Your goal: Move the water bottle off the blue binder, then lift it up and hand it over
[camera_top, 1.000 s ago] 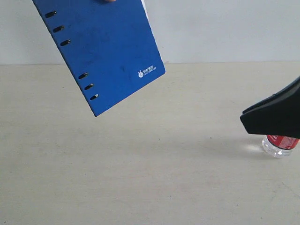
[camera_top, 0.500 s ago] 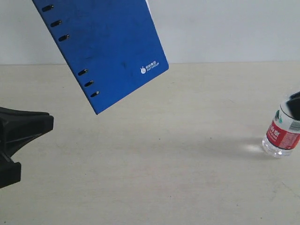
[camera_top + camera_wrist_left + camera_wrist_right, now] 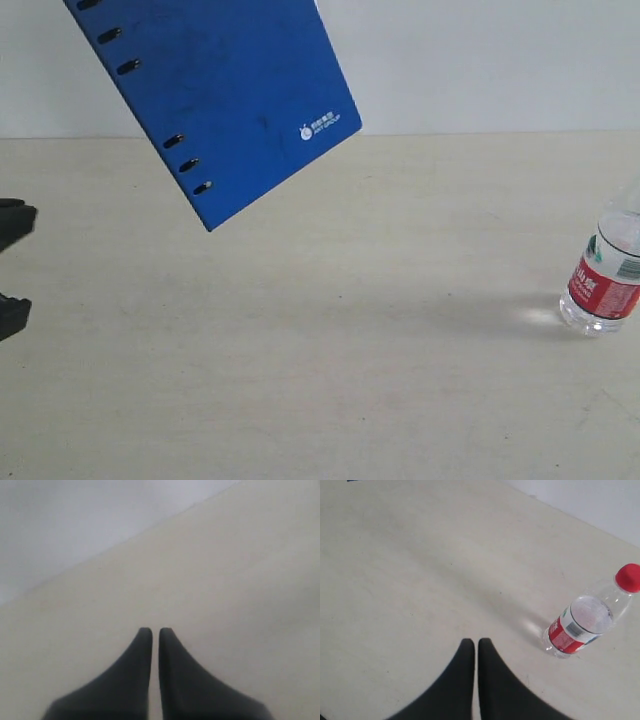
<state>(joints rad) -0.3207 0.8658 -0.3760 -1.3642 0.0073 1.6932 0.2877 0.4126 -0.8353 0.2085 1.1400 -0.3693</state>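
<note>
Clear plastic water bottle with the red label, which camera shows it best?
The right wrist view: the clear plastic water bottle shows whole, red cap included. The exterior view crops its top; the left wrist view misses it.

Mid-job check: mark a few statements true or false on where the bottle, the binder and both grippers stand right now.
1. The water bottle stands upright on the table. True.
2. The bottle rests on the blue binder. False: it stands on the bare table, well apart from the binder, which is tilted at the far side of the exterior view.
3. The right gripper is shut on the bottle. False: it is shut but empty, and the bottle stands clear of it.
4. The left gripper is shut with nothing in it. True.
5. The bottle has no cap. False: its red cap is on.
</note>
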